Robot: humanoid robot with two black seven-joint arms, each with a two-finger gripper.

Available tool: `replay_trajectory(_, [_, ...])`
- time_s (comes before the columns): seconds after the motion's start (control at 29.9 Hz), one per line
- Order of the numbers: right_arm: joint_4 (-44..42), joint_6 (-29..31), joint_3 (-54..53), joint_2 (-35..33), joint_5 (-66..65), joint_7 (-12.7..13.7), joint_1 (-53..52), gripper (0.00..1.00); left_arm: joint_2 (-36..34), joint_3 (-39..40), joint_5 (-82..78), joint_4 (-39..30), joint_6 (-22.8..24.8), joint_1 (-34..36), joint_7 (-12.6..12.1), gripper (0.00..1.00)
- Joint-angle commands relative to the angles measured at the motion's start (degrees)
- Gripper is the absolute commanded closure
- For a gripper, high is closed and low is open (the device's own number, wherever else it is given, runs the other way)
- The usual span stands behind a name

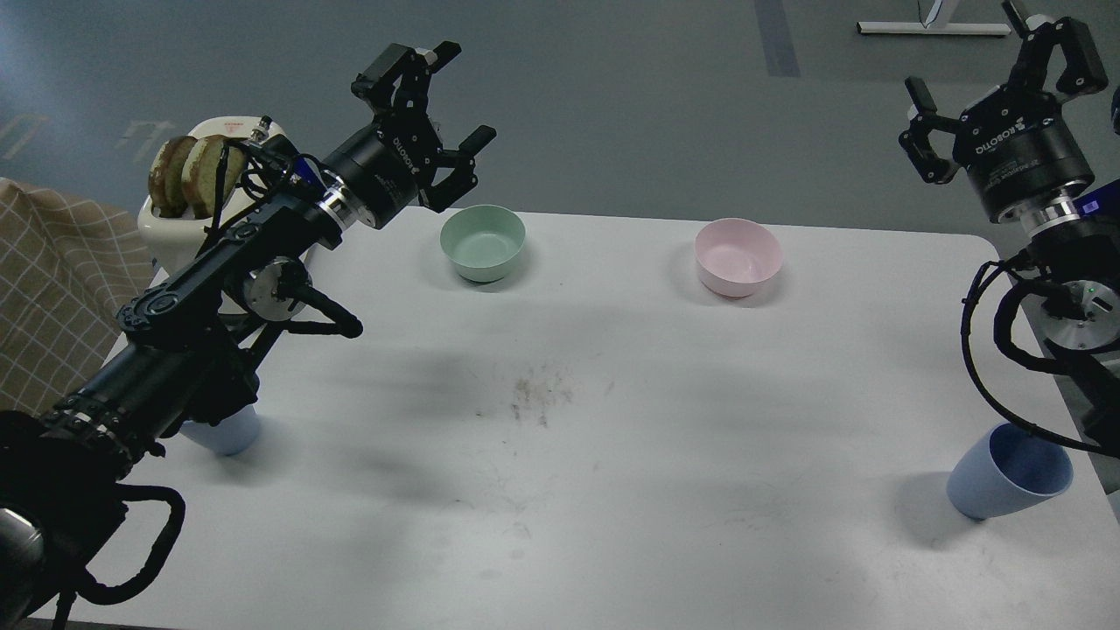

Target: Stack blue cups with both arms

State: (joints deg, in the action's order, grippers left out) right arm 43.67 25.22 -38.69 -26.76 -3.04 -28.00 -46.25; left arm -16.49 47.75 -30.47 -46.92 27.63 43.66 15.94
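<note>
Now: white table [612, 455] scuffed at centre | grey floor [612, 87] | both jaws released, empty

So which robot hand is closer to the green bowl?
Left. The left gripper hovers just up-left of the mint-green bowl; the right gripper is far off beyond the pink bowl.

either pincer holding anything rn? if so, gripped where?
Nothing held. Left pincer and right pincer are both open and raised off the table. One blue cup stands near right; the other blue cup sits partly hidden under the left arm.
</note>
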Motion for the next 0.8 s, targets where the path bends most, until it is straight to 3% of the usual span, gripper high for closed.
replay_trajectory(0.0, [-0.25, 0.01, -0.16, 0.65, -0.12, 0.00, 0.11, 0.00, 0.84, 0.06, -0.12, 0.42, -0.04, -0.42, 0.06, 0.00])
replay_trajectory(0.33, [-1.39, -0.52, -0.33, 0.92, -0.30, 0.00, -1.47, 0.00, 0.85, 0.15, 0.15, 1.12, 0.37, 0.45, 0.06, 0.00])
replay_trajectory(0.53, [-2.18, -0.96, -0.16, 1.01, -0.30, 0.00, -1.74, 0.00, 0.93, 1.03, 1.20, 4.99, 0.37, 1.60, 0.67, 0.00])
replay_trajectory(0.77, [-3.85, -2.28, 0.19, 0.83, -0.56, 0.00, -1.91, 0.00, 0.76, 1.11, 10.51, 5.43, 0.37, 1.69, 0.85, 0.00])
